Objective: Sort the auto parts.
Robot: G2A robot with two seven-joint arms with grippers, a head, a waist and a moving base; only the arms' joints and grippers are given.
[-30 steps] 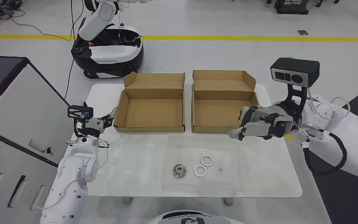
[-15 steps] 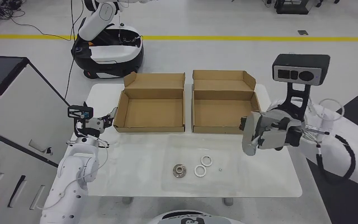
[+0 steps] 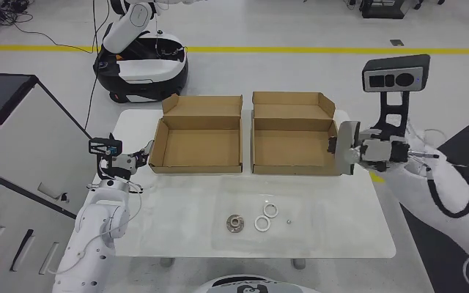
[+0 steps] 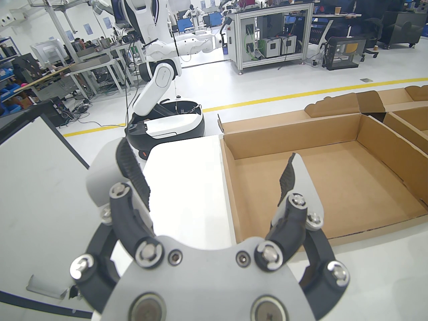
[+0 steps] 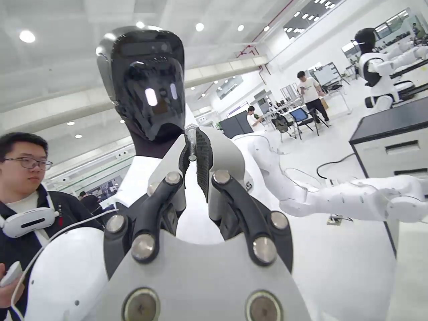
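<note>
I work down from the white table point(image 3: 183, 212). Two open cardboard boxes sit side by side at its far half, the left box point(image 3: 198, 146) and the right box point(image 3: 289, 146), and both look bare inside.

The right gripper point(image 5: 197, 150) hangs at the outer side of the right box, tipped up and back toward the robot's head. Its fingers are pinched narrow on a small threaded bolt point(image 5: 191, 141). The left gripper point(image 4: 207, 155) sits low at the table's left edge just beside the left box, spread wide with nothing in it.

At the near middle of the table lie a metal hub point(image 3: 234, 223), two white rings point(image 3: 270, 210) close beside it, and a tiny piece point(image 3: 289, 219) too small to name.

I judge the sort is barely begun, with the bolt mid-carry. Next I need to turn that wrist down over a box floor before letting go, or the bolt could roll.
</note>
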